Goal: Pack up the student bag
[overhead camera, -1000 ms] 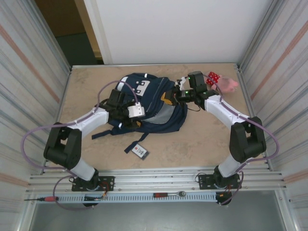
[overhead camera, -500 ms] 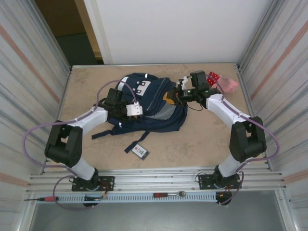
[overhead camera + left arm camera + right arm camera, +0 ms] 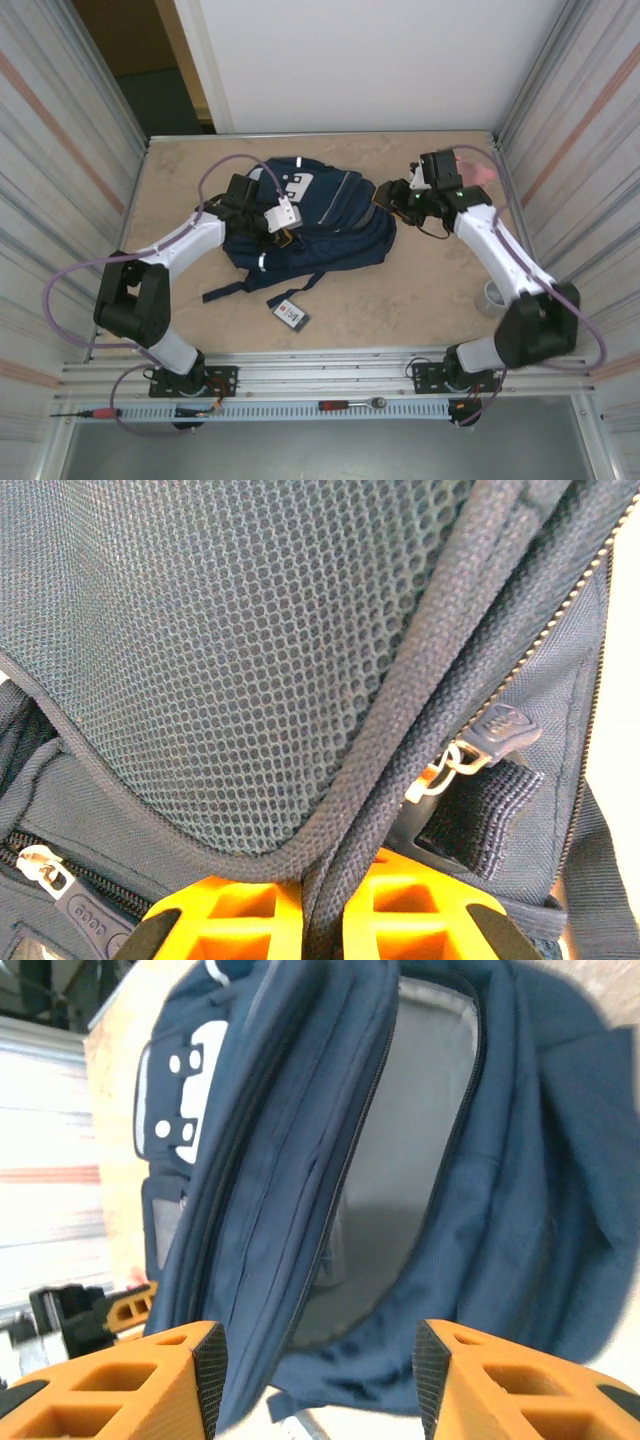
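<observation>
Navy fabric is what the left jaws have closed on. In the left wrist view a piped seam (image 3: 400, 730) of the student bag (image 3: 250, 660) runs tightly between the two orange fingers (image 3: 230, 920), just beside a zipper pull (image 3: 498, 727). That hold looks narrow and sits on a rounded cord. A hard pull could let the cord slide out, or drag the whole bag across the desk (image 3: 180, 170) instead of spreading its mouth.

The bag lies in the middle of the desk between the two arms, its main compartment gaping to show grey lining (image 3: 400, 1160). A small flat card (image 3: 290, 313) lies just in front of it, near loose straps (image 3: 232, 290). If the bag shifts it could cover the card, and the straps could snag.

Further right, the right jaws stand partly open and hold nothing, just off the bag's right edge and facing the opening. A pink plush toy (image 3: 478, 172) sits behind that arm and a pale cup (image 3: 492, 297) beside it, so a wide swing might knock either.
</observation>
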### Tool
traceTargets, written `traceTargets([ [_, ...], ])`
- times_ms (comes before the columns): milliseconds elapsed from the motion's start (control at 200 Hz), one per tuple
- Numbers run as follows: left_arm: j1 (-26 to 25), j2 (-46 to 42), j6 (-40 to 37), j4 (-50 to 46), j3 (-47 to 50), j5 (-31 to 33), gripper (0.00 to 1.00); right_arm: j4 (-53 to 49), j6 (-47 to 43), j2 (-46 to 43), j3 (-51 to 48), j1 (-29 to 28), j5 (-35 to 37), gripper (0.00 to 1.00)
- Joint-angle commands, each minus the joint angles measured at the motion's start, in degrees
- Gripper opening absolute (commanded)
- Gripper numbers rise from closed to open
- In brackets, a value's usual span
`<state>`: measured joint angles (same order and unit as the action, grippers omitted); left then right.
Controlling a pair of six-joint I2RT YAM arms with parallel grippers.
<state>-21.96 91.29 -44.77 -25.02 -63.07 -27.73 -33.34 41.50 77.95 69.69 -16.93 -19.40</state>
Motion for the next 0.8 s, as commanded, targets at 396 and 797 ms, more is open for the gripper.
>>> traceTargets([
  [396, 0.3, 4.4, 12.4, -15.1, -11.6, -13.2, 0.0, 3.3, -6.0, -2.9, -4.9, -29.5, 20.0, 0.5],
  [797, 0.3, 5.0, 13.6, -15.1, -12.6, -16.3, 0.0, 13.6, -6.6, 11.6, 2.2, -31.7, 19.6, 0.5],
])
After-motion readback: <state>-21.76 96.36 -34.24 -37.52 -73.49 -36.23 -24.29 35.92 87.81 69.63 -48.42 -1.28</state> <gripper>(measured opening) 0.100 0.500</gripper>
